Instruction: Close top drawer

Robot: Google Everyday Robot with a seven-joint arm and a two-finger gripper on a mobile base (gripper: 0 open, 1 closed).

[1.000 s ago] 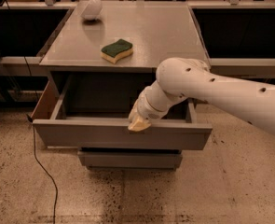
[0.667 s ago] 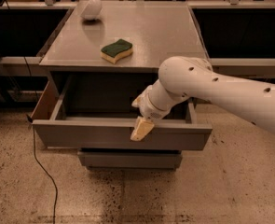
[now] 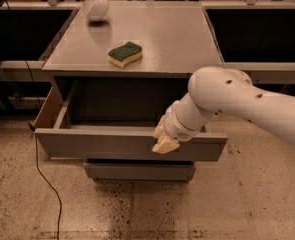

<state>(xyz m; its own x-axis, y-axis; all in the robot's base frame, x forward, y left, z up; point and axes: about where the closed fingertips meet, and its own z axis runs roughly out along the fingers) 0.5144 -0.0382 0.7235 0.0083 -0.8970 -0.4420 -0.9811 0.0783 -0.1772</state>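
— Where's the top drawer (image 3: 97, 145)?
— Pulled well out beneath the cabinet top (image 3: 177, 39), its hollow running back toward twelve o'clock.
— And the gripper (image 3: 165, 143)?
— At the front's upper edge, five o'clock from the sponge (image 3: 124, 54). It's closed.

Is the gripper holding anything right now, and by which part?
Cannot be told: the gripper lies against the front panel of the open top drawer, right of middle, with no loose object visibly in it.
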